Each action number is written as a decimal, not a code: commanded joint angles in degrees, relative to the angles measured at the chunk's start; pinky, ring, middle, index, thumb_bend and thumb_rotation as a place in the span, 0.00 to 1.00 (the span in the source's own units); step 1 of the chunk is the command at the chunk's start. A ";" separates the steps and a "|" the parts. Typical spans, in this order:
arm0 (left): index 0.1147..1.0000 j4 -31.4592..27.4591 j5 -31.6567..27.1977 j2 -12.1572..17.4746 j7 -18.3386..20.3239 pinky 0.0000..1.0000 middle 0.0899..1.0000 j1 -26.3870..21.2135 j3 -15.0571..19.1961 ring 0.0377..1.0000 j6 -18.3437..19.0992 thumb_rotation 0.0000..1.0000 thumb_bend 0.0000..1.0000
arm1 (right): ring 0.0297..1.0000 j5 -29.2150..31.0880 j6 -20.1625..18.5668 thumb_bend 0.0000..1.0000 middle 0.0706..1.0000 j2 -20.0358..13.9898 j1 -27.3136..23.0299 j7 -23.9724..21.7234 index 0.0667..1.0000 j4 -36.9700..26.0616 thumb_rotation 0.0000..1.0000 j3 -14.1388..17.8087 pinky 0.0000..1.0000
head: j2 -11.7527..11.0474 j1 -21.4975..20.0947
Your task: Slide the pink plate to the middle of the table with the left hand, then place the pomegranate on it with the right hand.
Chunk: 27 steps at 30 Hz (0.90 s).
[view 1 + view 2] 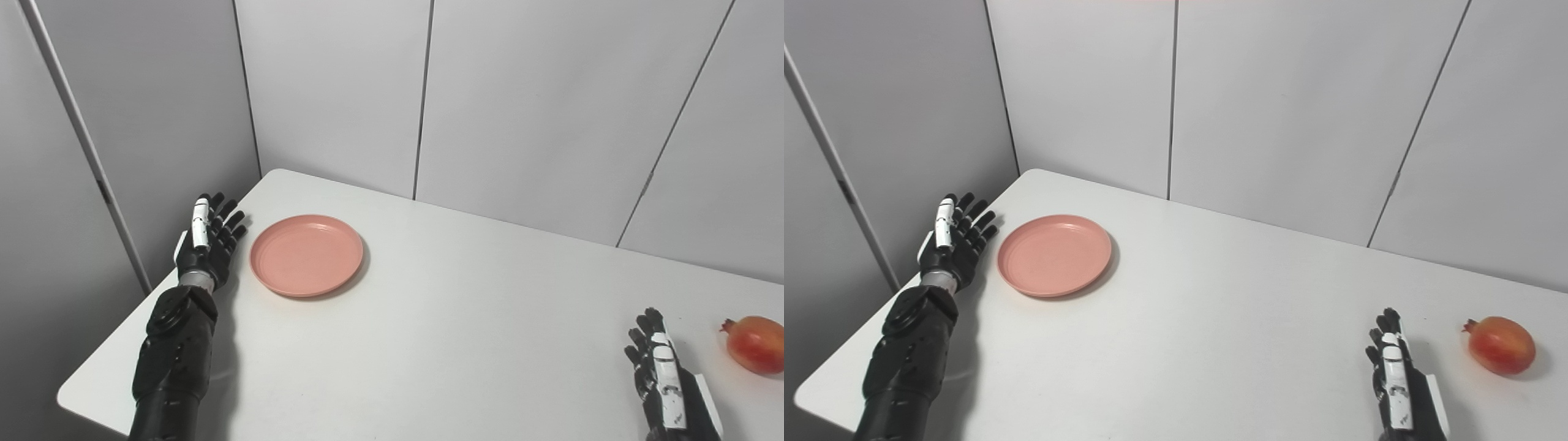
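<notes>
We have our left hand [208, 242] held edge-up with fingers spread and holding nothing, just beside the pink plate [306, 254], which lies on its palm side with a narrow gap of bare tabletop [465, 318] between the two. The plate sits toward the far left corner, well away from the middle, so we judge the slide as not yet begun.

Our right hand [1396, 376] is likewise empty with fingers extended, low at the near edge. The pomegranate [1502, 344] rests just beyond it on its outer side, near but not touching.

What worries us first is the push itself. The plate is shallow with a low rim, so if our left hand meets it too high, the fingers could ride over the rim and skid across the plate instead of moving it. If we press off-centre, the plate will likely spin or veer toward the back wall rather than travel to the middle.

The second risk is the pomegranate. It is round and close to the right-hand edge of the tabletop as far as these views show; a glancing touch from our right hand could roll it farther outward and away from us.

Third, setting the fruit down hard on a light plate could shove the plate off its spot.
</notes>
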State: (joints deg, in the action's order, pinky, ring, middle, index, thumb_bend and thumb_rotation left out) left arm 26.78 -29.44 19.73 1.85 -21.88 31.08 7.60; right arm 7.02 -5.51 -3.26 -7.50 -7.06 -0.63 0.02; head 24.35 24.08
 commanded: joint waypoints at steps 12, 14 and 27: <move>0.93 1.49 -0.64 -0.14 3.81 0.96 0.94 -1.18 -2.51 0.93 -3.60 1.00 0.31 | 1.00 0.76 -0.19 0.13 1.00 -0.16 -1.15 -0.25 1.00 -2.14 1.00 0.08 1.00 | 0.38 -0.46; 0.94 1.71 -0.49 -0.41 4.19 0.97 0.95 -1.16 -3.05 0.94 -3.54 1.00 0.32 | 1.00 0.78 -0.18 0.12 1.00 -0.15 -1.18 -0.20 1.00 -2.08 1.00 0.06 1.00 | 0.44 -0.48; 0.88 0.46 -1.03 -2.53 4.90 0.91 0.89 -1.35 -5.41 0.89 -2.31 1.00 0.35 | 1.00 0.35 -0.10 0.12 1.00 -0.21 -1.12 -0.12 1.00 -2.31 1.00 -0.22 1.00 | 0.80 -0.86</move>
State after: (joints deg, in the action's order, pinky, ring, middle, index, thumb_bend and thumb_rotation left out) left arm 27.48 -30.12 17.00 6.56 -21.85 26.14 4.31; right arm 7.20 -5.87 -3.35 -7.49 -7.04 -0.90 -0.31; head 25.14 23.29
